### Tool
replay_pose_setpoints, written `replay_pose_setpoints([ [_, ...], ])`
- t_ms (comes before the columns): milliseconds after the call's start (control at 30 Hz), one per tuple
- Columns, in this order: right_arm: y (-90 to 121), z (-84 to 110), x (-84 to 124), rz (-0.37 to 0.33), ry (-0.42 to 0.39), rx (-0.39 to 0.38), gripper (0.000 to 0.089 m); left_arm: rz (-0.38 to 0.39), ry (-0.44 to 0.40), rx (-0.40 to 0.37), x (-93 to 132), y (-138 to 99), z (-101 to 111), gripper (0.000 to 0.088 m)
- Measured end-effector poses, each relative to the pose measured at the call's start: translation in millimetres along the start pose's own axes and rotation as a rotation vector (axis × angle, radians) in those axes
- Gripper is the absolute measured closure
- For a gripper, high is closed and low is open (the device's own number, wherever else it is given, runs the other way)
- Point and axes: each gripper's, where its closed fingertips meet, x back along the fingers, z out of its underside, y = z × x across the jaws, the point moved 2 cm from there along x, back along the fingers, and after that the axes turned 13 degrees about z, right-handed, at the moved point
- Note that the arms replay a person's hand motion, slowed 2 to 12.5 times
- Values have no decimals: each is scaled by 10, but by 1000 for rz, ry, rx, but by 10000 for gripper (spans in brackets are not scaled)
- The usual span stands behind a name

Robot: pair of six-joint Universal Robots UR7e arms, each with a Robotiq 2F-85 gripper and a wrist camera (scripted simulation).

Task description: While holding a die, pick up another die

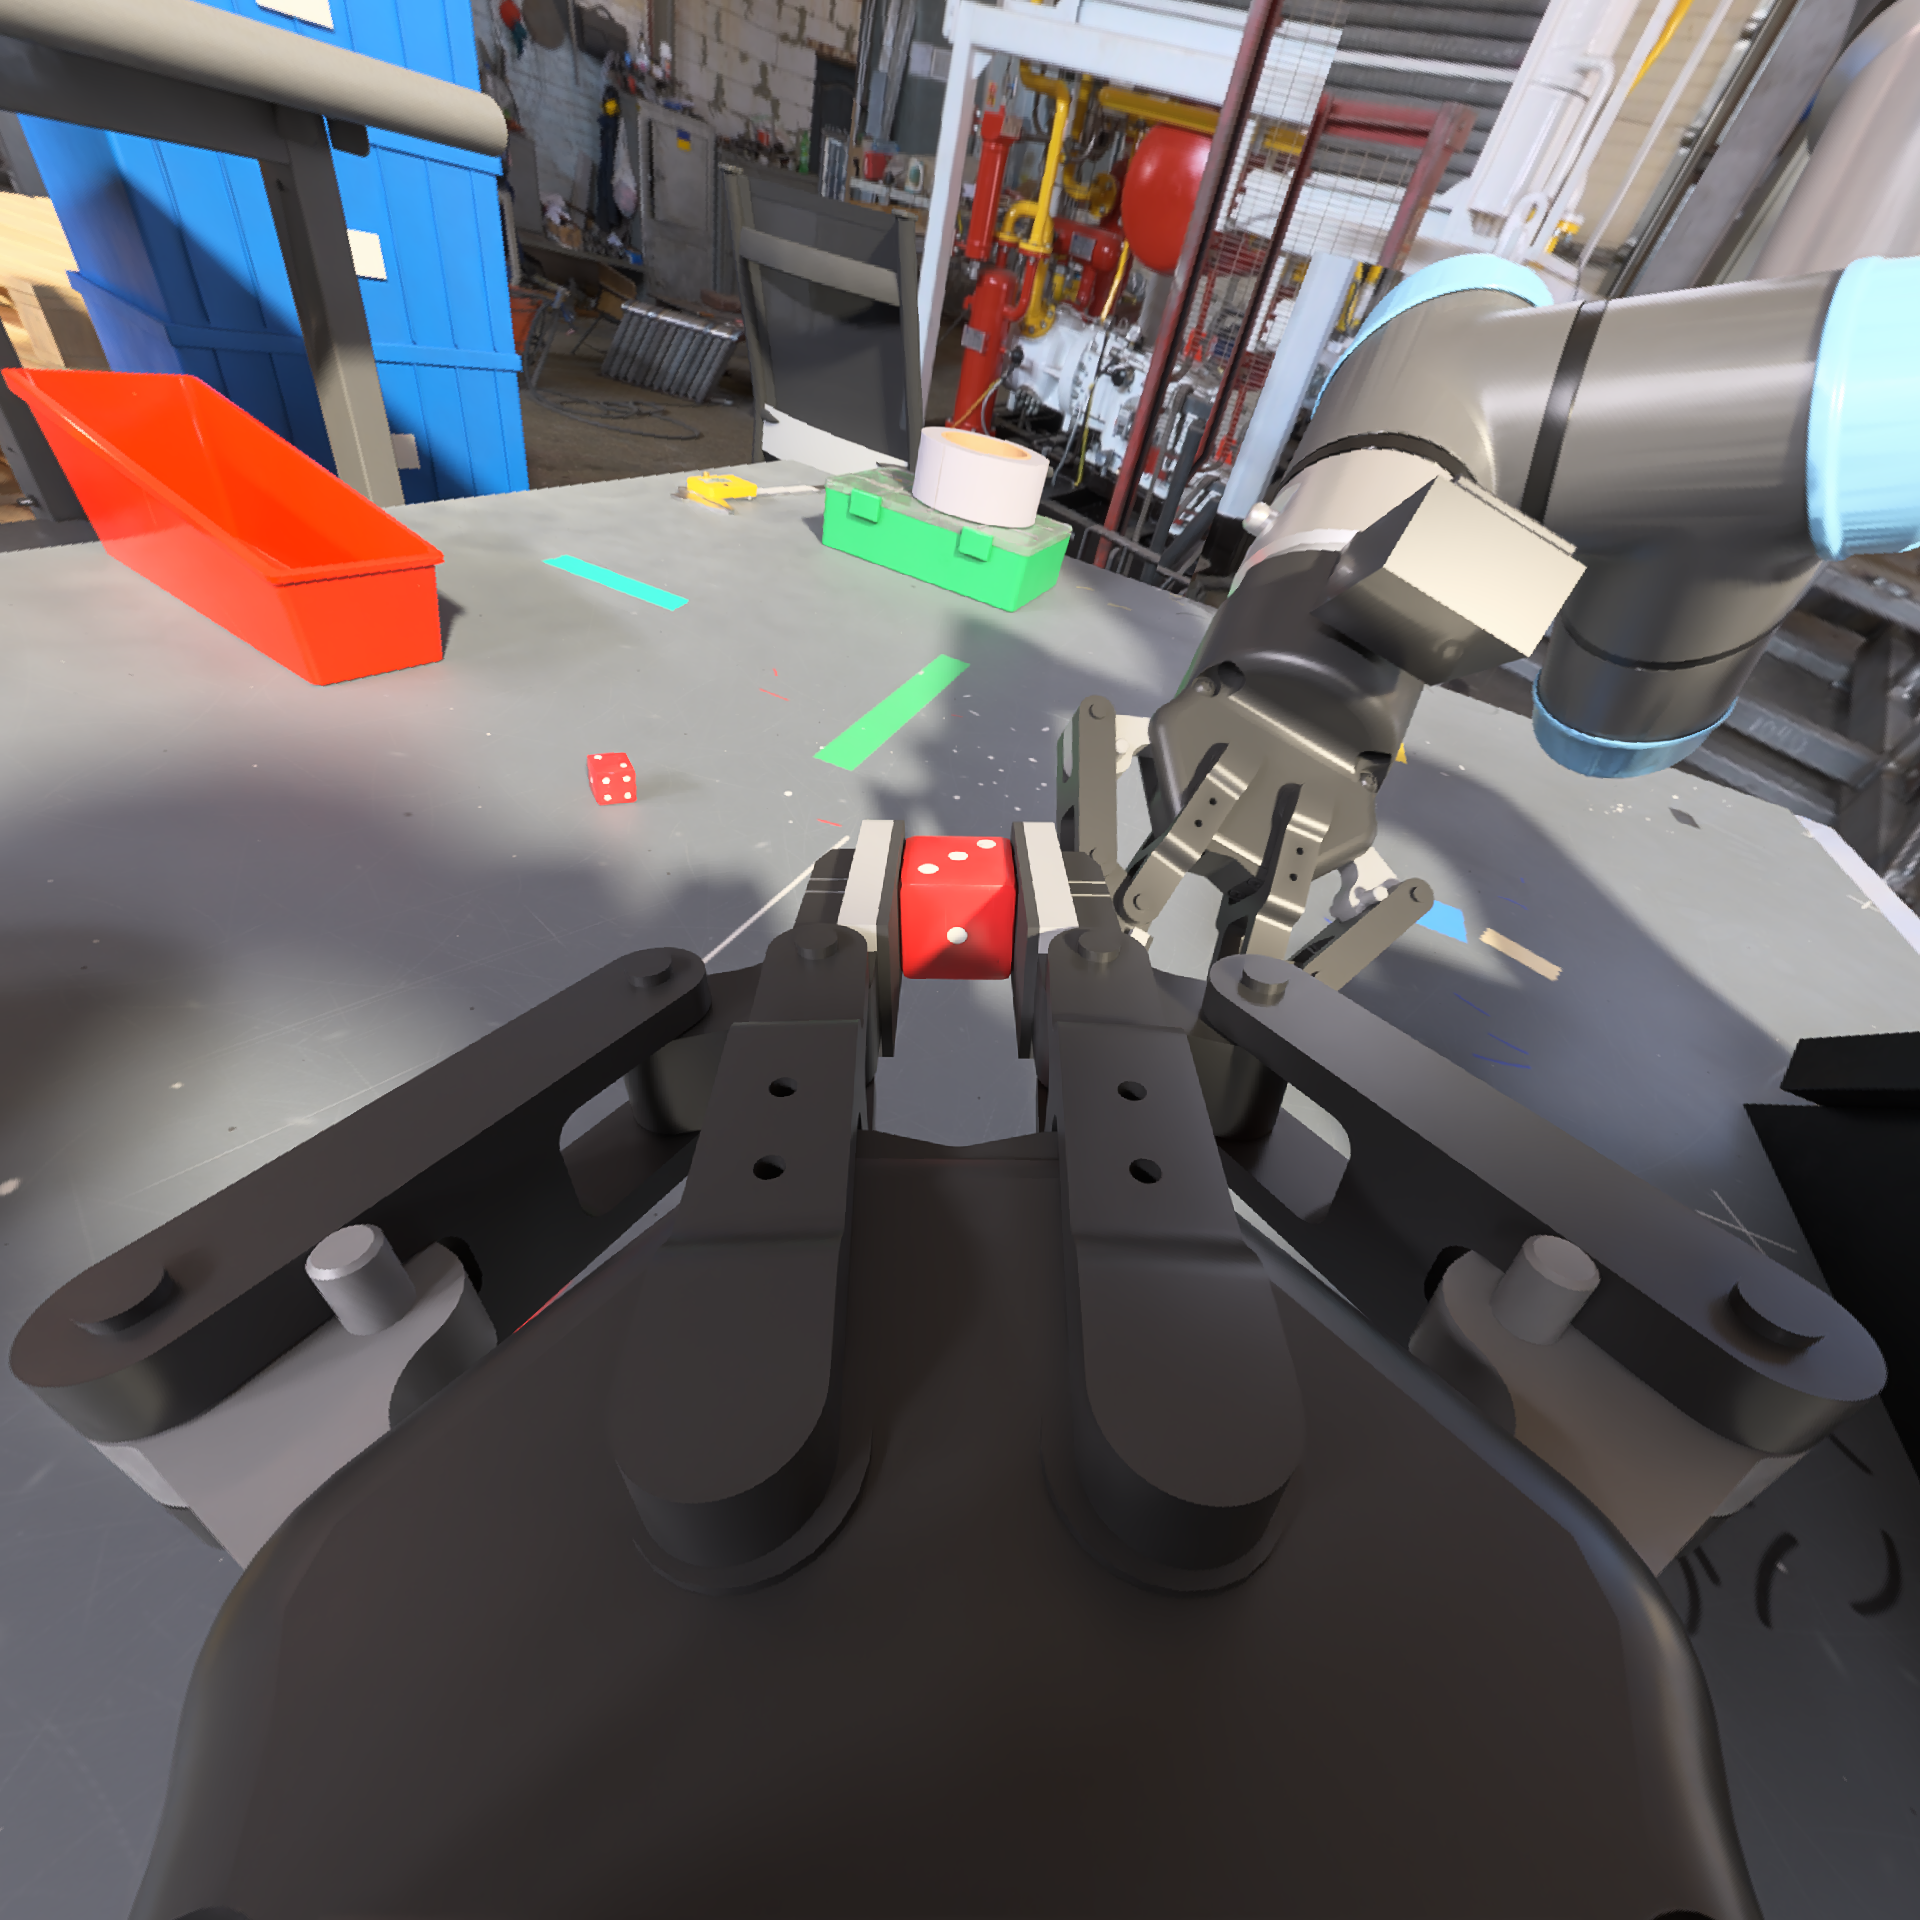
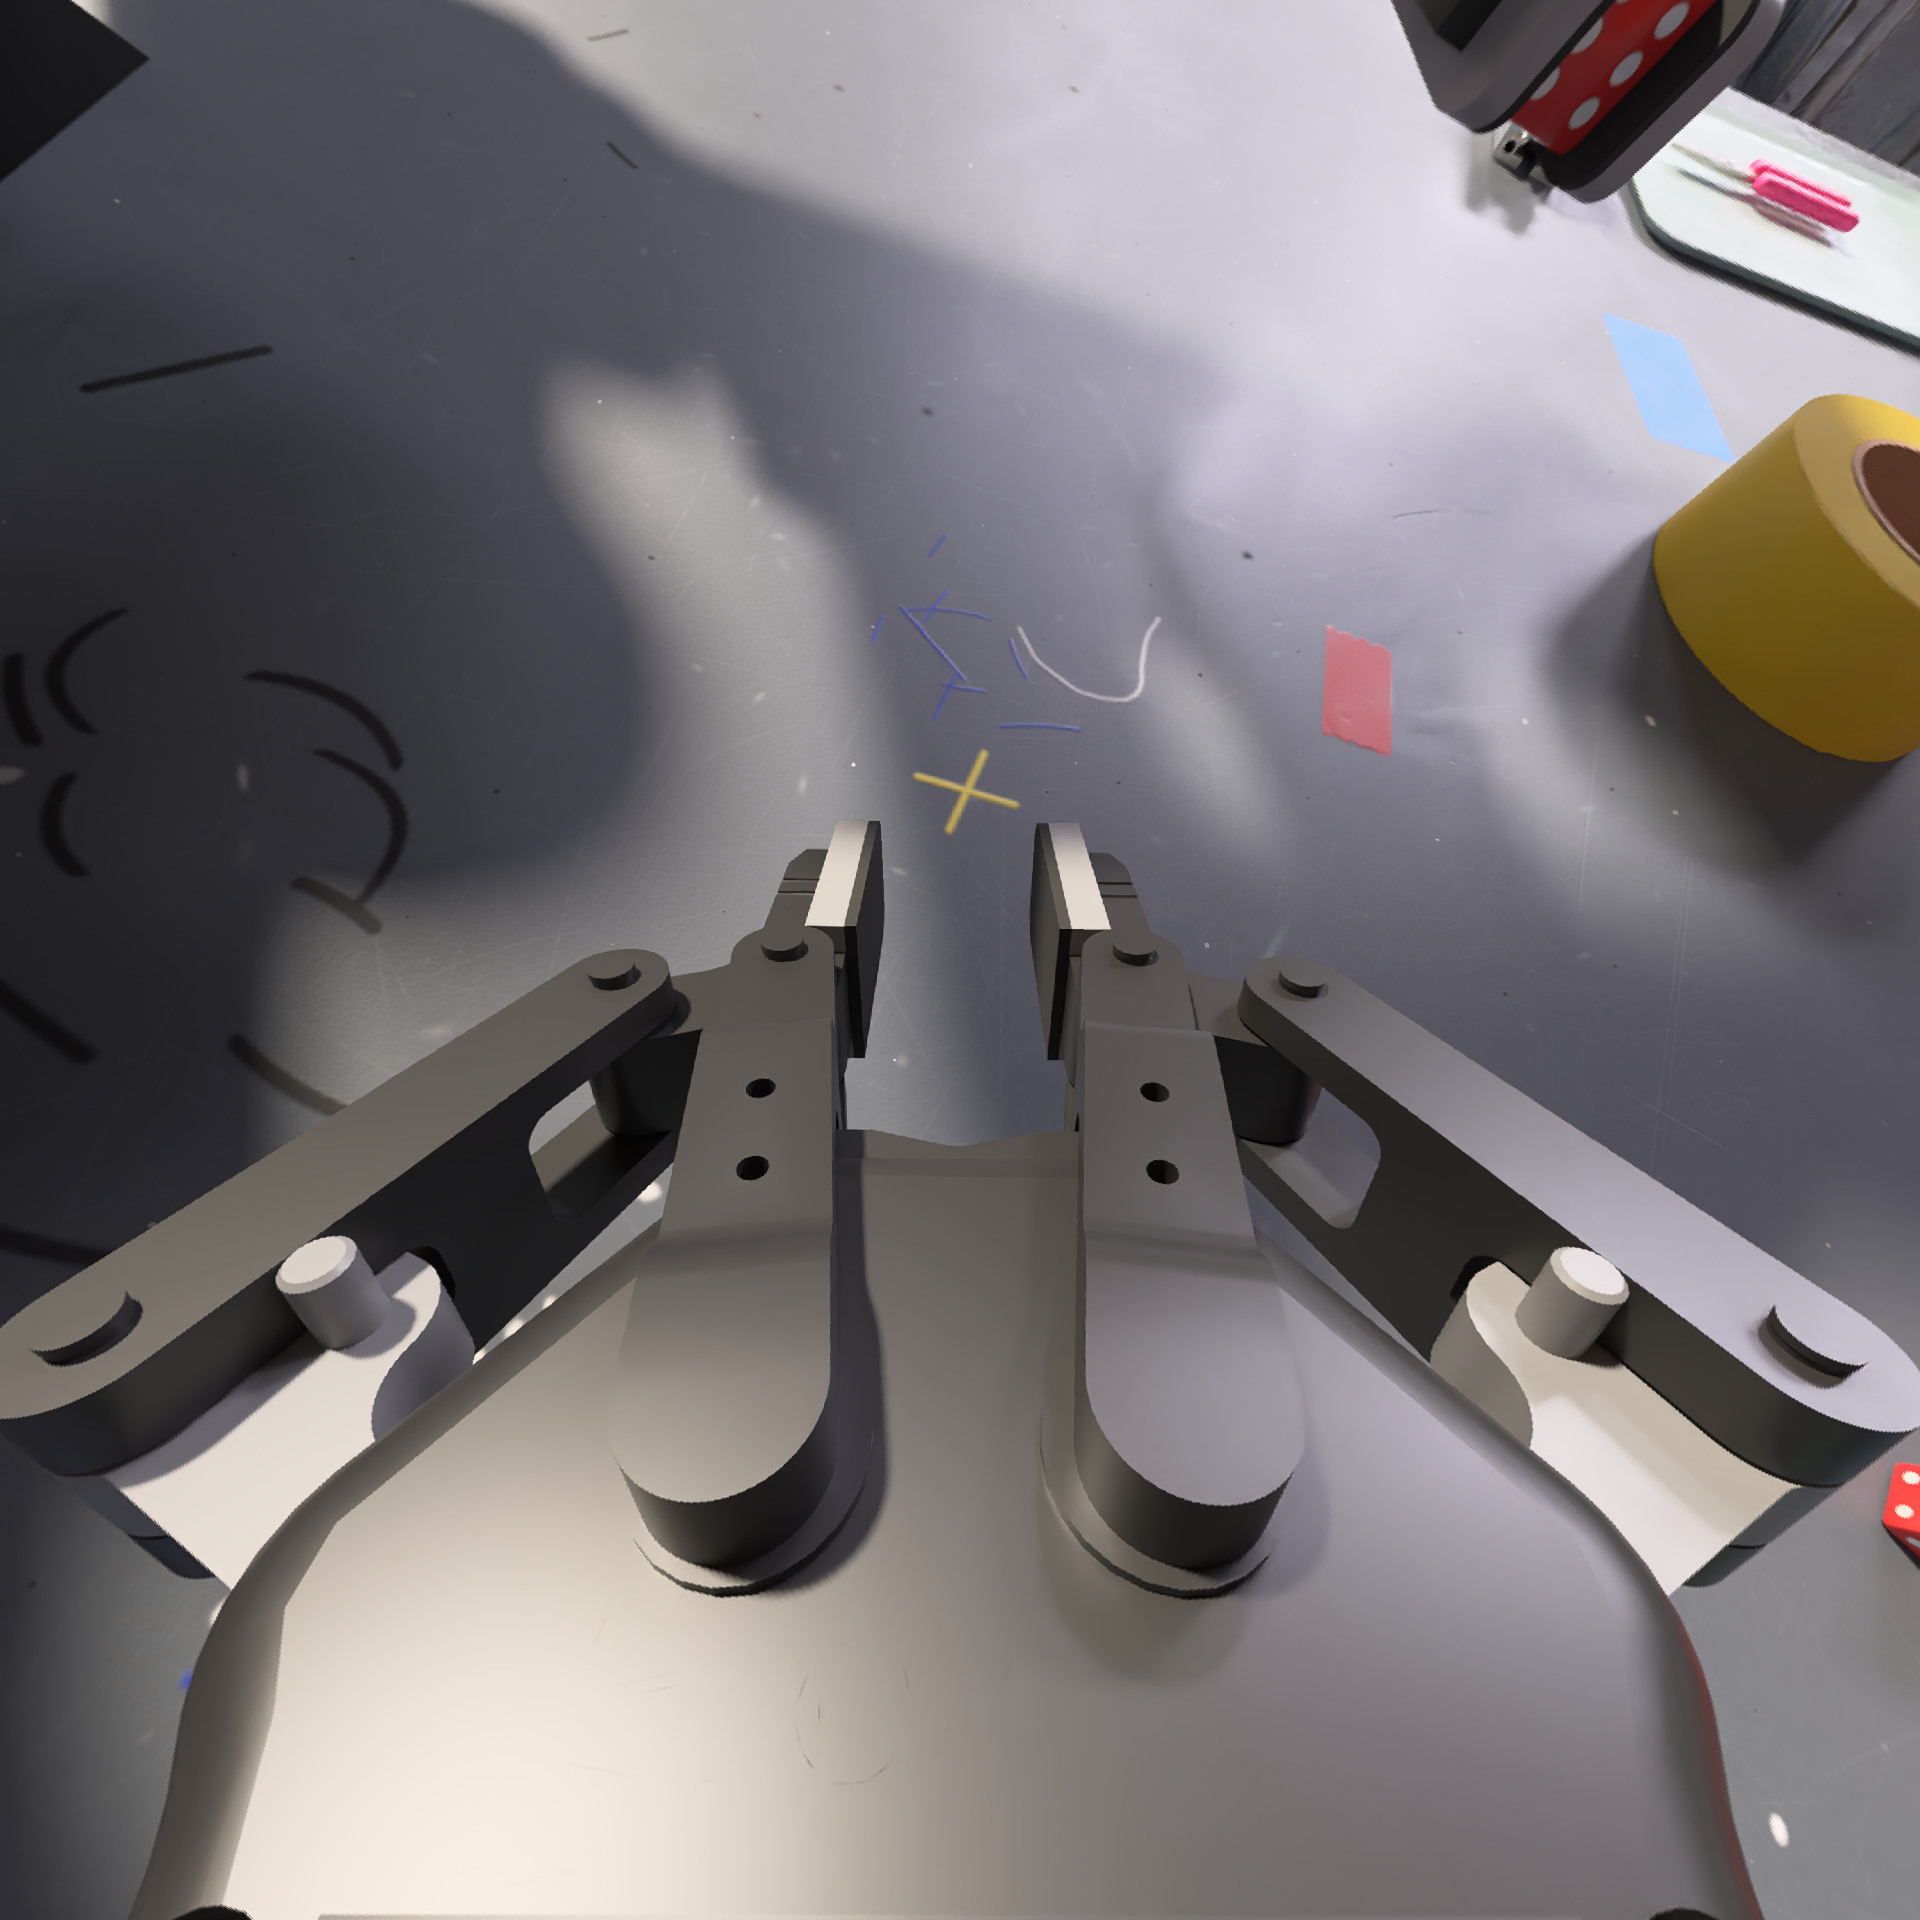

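In the left wrist view my left gripper (image 1: 956,868) is shut on a red die with white pips (image 1: 956,920), held above the grey table (image 1: 520,935). A second red die (image 1: 611,778) lies on the table ahead and to the left. It also shows at the lower right edge of the right wrist view (image 2: 1903,1496). My right gripper (image 2: 956,868) is open and empty, pointing down at the table. In the left wrist view it hangs just right of my left gripper (image 1: 1236,914). The held die also shows at the top right of the right wrist view (image 2: 1605,68).
A red bin (image 1: 239,520) stands at the far left. A green box (image 1: 940,551) with a white tape roll (image 1: 979,473) on it stands at the back. A yellow tape roll (image 2: 1797,592) and a white tray (image 2: 1766,239) lie right of my right gripper.
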Motion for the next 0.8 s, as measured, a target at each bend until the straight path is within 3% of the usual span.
replay_pose_setpoints([
  [433,24,74,-162,-67,31,12,635,-4,-49,-2,34,-60,46,703],
  [800,47,98,-270,-79,35,24,643,-26,-32,-4,58,-98,83,703],
])
